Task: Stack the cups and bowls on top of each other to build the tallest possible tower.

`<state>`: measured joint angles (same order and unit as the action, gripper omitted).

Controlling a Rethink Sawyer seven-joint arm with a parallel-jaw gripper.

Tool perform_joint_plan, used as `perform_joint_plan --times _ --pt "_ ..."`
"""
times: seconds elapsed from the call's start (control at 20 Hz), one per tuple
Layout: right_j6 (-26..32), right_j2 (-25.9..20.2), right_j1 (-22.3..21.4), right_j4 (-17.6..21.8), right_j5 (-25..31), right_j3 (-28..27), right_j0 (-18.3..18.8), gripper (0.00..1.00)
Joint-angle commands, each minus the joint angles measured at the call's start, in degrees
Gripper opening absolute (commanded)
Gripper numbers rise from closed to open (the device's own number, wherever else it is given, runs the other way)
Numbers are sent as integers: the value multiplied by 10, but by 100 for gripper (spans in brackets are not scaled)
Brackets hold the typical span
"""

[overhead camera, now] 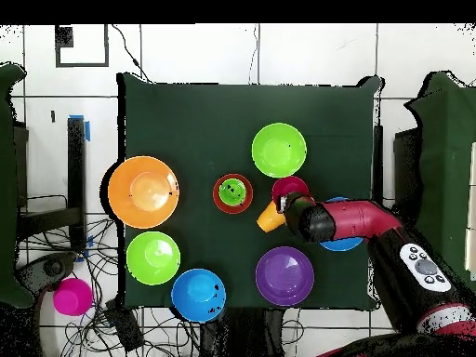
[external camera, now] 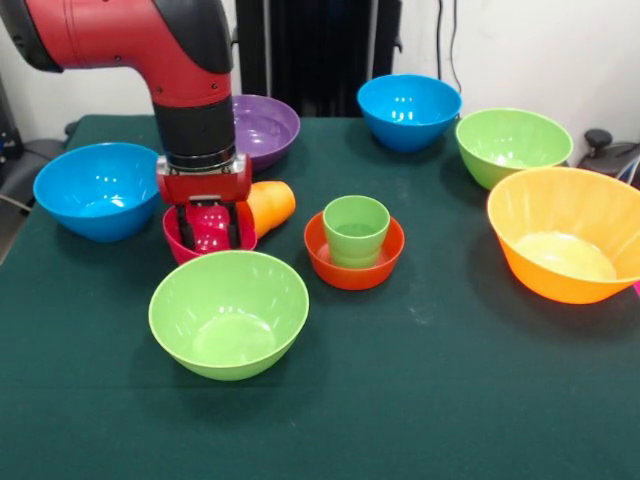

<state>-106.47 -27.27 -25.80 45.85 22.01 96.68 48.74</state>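
Note:
My gripper [external camera: 212, 228] is open, with its fingers lowered into the small magenta bowl [external camera: 178, 238], which sits left of centre; in the overhead view the gripper [overhead camera: 295, 204] partly covers this bowl [overhead camera: 288, 186]. The orange cup [external camera: 271, 205] lies on its side against that bowl's right side, and it also shows in the overhead view [overhead camera: 269, 219]. The light green cup [external camera: 356, 229] stands upright in the small orange-red bowl [external camera: 355, 268] at the table's centre. A light green bowl [external camera: 228, 312] stands just in front of the gripper.
Around the table stand a blue bowl [external camera: 98, 190] at the left, a purple bowl [external camera: 268, 130], a second blue bowl [external camera: 408, 110], a second light green bowl [external camera: 512, 146] and a large orange bowl [external camera: 568, 232]. A pink round object [overhead camera: 72, 297] lies off the table.

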Motion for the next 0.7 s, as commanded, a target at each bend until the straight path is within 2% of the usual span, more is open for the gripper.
perform_joint_plan --times 0.05,0.4,0.7 --pt "48 3 9 51 -11 28 -26 100" --pt "67 -8 -4 38 15 29 -19 100" --pt "98 -18 -85 11 61 61 4 100"
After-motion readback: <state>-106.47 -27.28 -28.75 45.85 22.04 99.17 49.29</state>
